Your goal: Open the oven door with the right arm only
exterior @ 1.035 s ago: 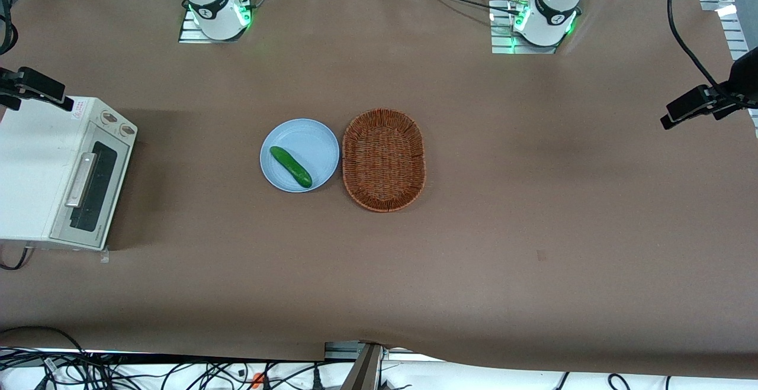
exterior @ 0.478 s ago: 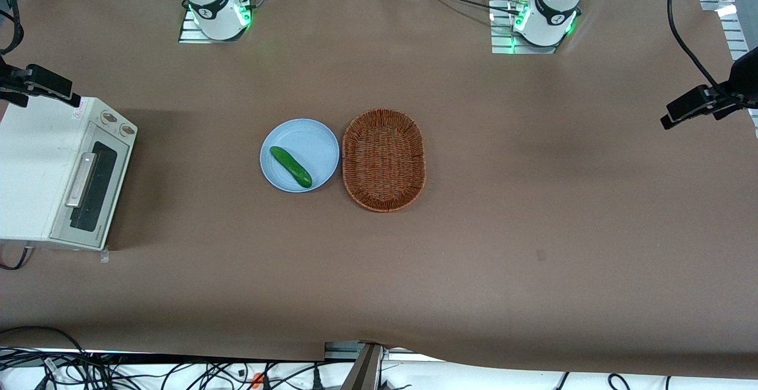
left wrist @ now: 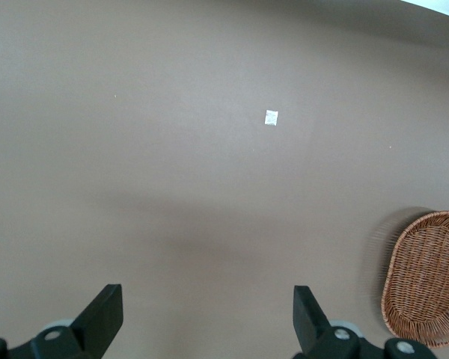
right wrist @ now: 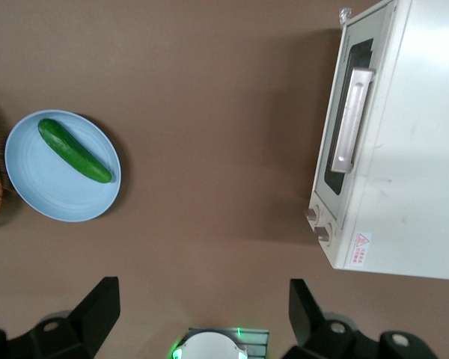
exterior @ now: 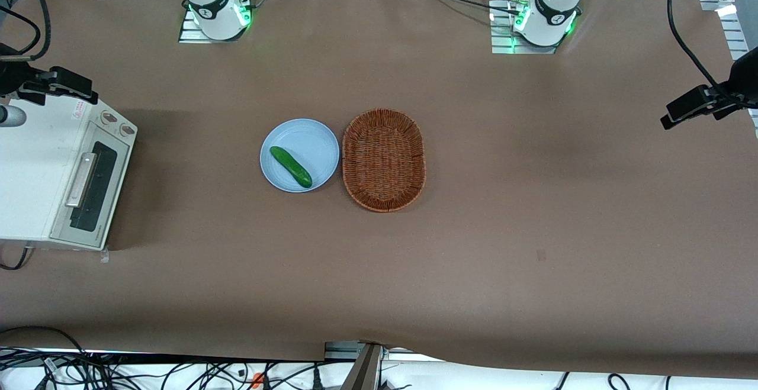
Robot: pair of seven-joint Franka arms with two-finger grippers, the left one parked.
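Note:
The off-white oven (exterior: 32, 171) stands at the working arm's end of the table, its two knobs (exterior: 116, 123) at the end farther from the front camera. The oven door (exterior: 92, 189) is shut, with its dark glass and silver bar handle (exterior: 80, 179) facing the table's middle. My right arm's gripper (exterior: 56, 84) hangs high above the oven's knob corner, apart from it. In the right wrist view the gripper (right wrist: 202, 308) is open and empty, and the oven (right wrist: 411, 149), its door (right wrist: 344, 127) and the handle (right wrist: 352, 120) lie well below it.
A blue plate (exterior: 308, 135) with a green cucumber (exterior: 291, 166) sits mid-table, touching a brown wicker basket (exterior: 384, 159). Both show in the right wrist view, the plate (right wrist: 60, 198) and the cucumber (right wrist: 73, 149). The arm's base (exterior: 216, 5) stands farthest from the front camera.
My gripper has moved a little toward the table's middle above the oven's knob corner. The oven door has stayed shut.

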